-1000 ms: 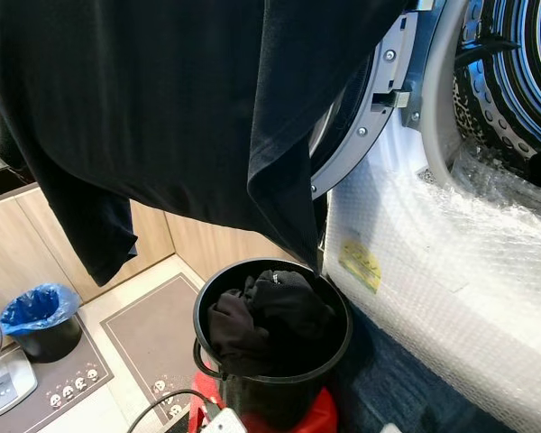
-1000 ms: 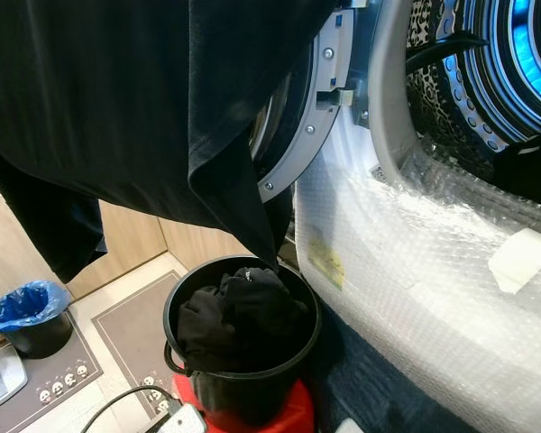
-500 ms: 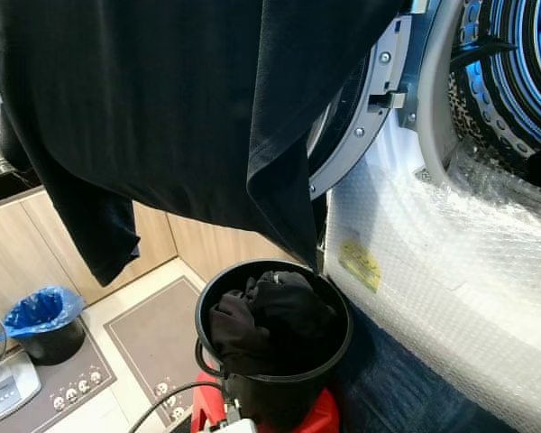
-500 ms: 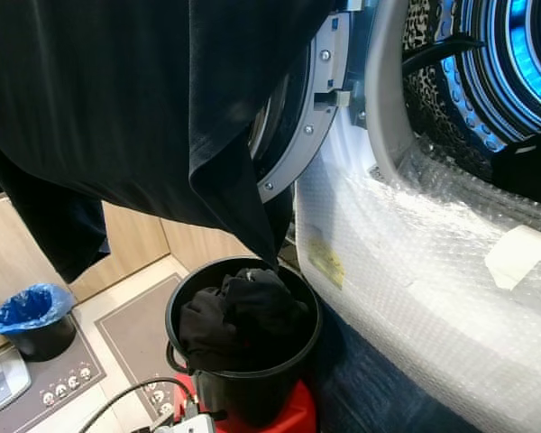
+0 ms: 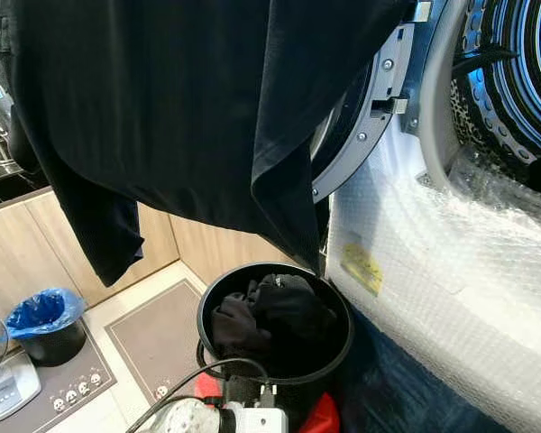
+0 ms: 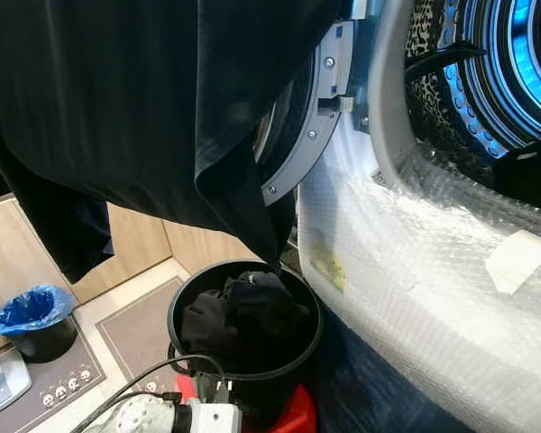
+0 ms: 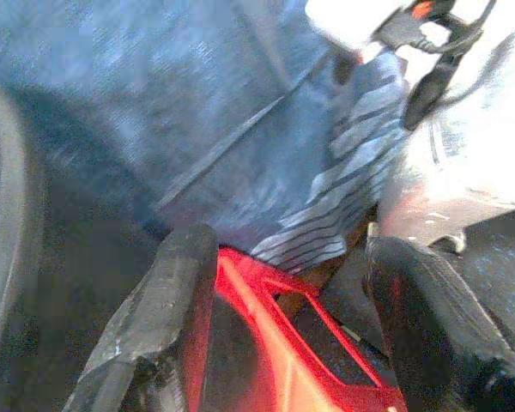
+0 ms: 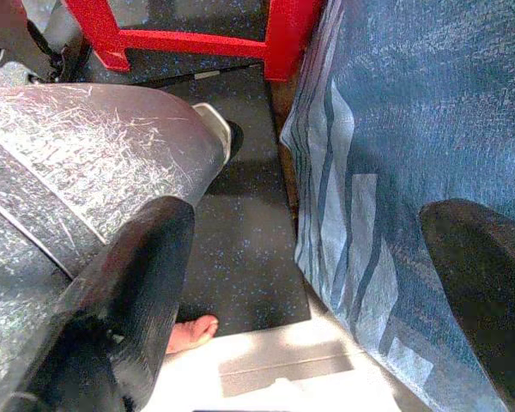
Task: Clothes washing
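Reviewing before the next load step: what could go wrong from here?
1. The black garment hangs across the head camera, hiding much of the washer door; aiming could suffer.
2. Its lowest tip dangles just over the black bucket of dark clothes and might snag.
3. A cable loops beside the bucket and could catch.

The left gripper (image 7: 283,330) has 2 thick black fingers (image 7: 159,318) with a worn, scuffed matt surface, rounded at the edges. The right gripper (image 8: 318,300) also has 2 black fingers (image 8: 133,292) (smooth, blunt, slightly glossy). Low in the head views sits a silver-white arm segment (image 5: 243,419) with a black cable (image 5: 212,374) looping into it.
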### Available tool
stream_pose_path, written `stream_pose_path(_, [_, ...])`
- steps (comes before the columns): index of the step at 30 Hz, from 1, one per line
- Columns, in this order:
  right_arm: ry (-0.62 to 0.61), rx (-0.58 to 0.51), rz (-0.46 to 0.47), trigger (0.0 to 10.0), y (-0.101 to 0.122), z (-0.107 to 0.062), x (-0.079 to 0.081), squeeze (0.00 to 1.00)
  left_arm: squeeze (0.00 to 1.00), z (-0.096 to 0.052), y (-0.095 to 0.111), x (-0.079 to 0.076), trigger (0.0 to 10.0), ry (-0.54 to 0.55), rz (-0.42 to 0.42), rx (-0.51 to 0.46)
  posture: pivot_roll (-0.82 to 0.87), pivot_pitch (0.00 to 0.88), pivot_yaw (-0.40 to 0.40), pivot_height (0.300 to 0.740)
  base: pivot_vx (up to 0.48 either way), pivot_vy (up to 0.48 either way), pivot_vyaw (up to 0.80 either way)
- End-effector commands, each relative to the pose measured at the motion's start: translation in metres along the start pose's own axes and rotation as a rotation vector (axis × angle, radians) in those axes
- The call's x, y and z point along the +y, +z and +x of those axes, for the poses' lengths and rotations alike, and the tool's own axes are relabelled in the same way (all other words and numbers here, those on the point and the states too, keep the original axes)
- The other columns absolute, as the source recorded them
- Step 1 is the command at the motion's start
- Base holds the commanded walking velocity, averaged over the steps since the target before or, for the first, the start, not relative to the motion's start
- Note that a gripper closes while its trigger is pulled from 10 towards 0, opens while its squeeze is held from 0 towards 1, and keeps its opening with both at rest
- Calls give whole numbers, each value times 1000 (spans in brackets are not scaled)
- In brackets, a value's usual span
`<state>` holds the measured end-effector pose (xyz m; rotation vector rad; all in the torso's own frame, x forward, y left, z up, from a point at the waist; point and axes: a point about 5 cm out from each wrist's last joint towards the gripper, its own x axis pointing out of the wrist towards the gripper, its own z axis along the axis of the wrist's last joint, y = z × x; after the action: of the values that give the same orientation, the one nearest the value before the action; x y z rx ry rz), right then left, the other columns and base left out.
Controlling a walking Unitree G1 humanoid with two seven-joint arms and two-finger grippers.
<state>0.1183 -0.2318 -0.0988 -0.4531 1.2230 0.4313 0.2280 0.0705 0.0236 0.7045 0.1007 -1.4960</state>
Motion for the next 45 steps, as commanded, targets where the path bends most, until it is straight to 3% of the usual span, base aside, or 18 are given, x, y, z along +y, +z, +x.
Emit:
stream_pose_path(1, [75,66,18,10000,-15,4,26,0,0,-3,10,10,10000,-21,60,-2,-28,0,31,740,0,0,0])
stream_pose_path(7, [73,70,50,10000,-17,4,28,0,0,-10,26,31,10000,56,119,-16,-40,0,37,740,0,0,0])
stream_pose_path(9, [69,68,63,10000,-17,4,29,0,0,-16,31,44,10000,178,140,-10,-46,0,42,740,0,0,0])
stream_pose_path(12, [66,68,71,10000,-17,4,29,0,0,-24,33,51,10000,266,133,-7,-51,0,47,740,0,0,0])
stream_pose_path(16, [64,69,79,10000,-17,4,29,0,0,-39,38,65,10000,548,0,-34,-39,0,41,740,0,0,0])
stream_pose_path(22, [70,73,74,10000,-16,4,30,0,0,-48,34,69,10000,783,-136,-43,-25,0,32,740,0,0,0])
stream_pose_path(23, [70,73,74,10000,-16,4,30,0,0,-48,34,69,10000,783,-136,-43,-25,0,32,740,0,0,0])
stream_pose_path(31, [67,69,59,10000,-13,5,28,0,0,-73,16,73,10000,1108,-406,-37,-7,0,10,740,0,0,0])
stream_pose_path(37, [66,71,51,10000,-12,5,26,0,0,-74,2,76,10000,1128,-497,6,-2,0,1,740,0,0,0])
stream_pose_path(45, [60,69,76,10000,-14,4,27,0,0,-77,-9,102,10000,1111,-526,0,-44,0,5,740,0,0,0])
